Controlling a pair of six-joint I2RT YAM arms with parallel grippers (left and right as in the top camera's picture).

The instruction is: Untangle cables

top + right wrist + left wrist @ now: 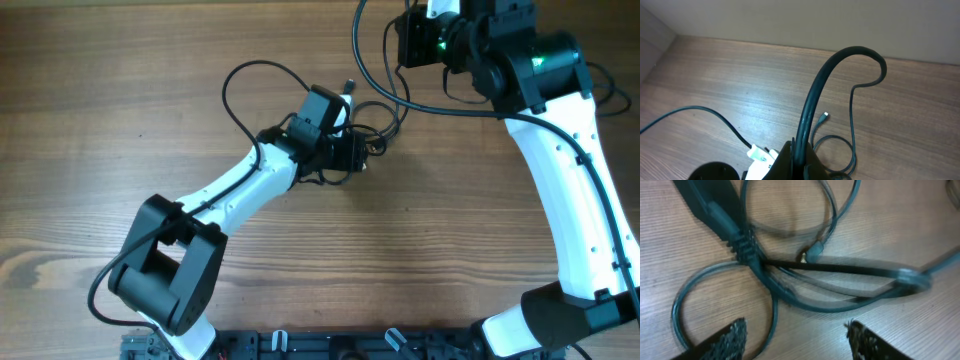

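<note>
The cables [372, 128] are thin black cords lying in crossed loops at the table's middle. In the left wrist view they meet in a knot [756, 266], with a small plug end [813, 255] beside it. My left gripper [796, 329] is open just short of the knot, low over the table. One loop [685, 300] curves past its left finger and nothing lies between the fingertips. From overhead that gripper [352, 150] sits at the bundle's near-left edge. My right gripper [801, 148] is shut on a cable [815, 90] and held high at the far side [402, 45]. That cord arches up, then drops to a loop [850, 150].
A long loop of cable [240, 80] spreads to the left of the bundle. A small loose plug [825, 116] lies on the wood below the right gripper. A wall edge [790, 42] bounds the table's far side. The arm bases [350, 345] line the near edge.
</note>
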